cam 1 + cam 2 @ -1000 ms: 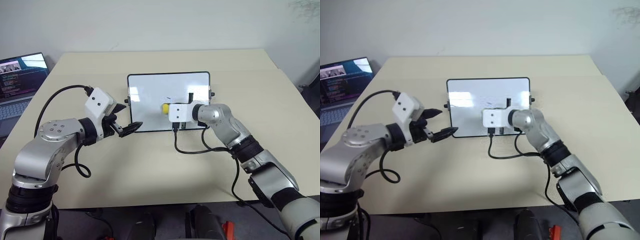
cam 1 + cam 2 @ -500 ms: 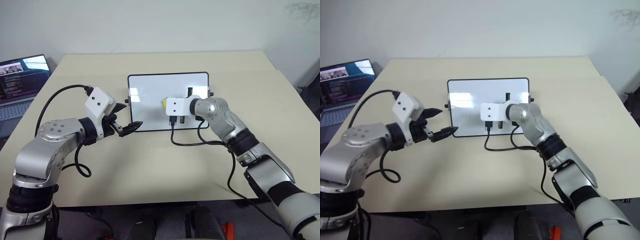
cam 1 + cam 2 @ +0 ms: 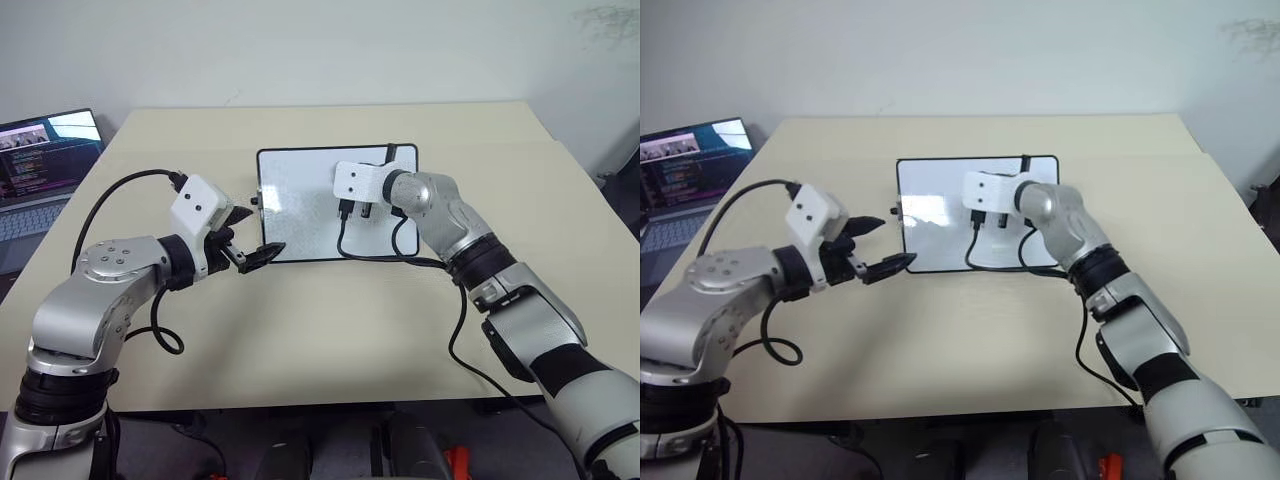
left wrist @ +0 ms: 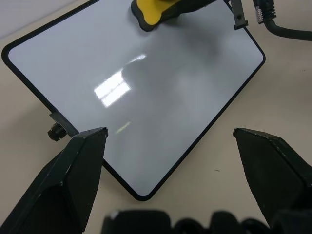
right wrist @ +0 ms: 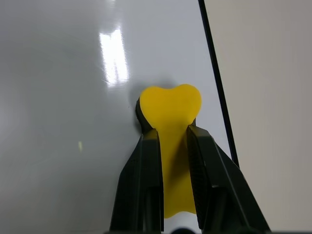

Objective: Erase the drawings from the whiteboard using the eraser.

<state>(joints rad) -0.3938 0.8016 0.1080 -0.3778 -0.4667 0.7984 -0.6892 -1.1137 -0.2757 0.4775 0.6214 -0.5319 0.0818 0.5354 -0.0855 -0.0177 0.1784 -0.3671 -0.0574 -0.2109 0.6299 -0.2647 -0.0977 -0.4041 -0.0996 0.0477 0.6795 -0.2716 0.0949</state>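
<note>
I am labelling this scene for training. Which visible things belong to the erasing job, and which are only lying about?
Belong to the job:
whiteboard
eraser
right end effector, shut on the eraser

Just lying about:
laptop
table

The worktop (image 3: pixel 330 330) lies bare in front of the whiteboard (image 3: pixel 300 215) and behind it, leaving wide room on both sides. Over the board's right side the right gripper (image 5: pixel 170 141) and its arm block the way, jaws clamped on the eraser (image 5: pixel 170 122), a black cable (image 3: pixel 375 255) trailing across the near edge. The left gripper (image 3: pixel 255 245) hangs off the board's left corner, jaws spread. A laptop (image 3: pixel 40 160) stands at the far left.
</note>
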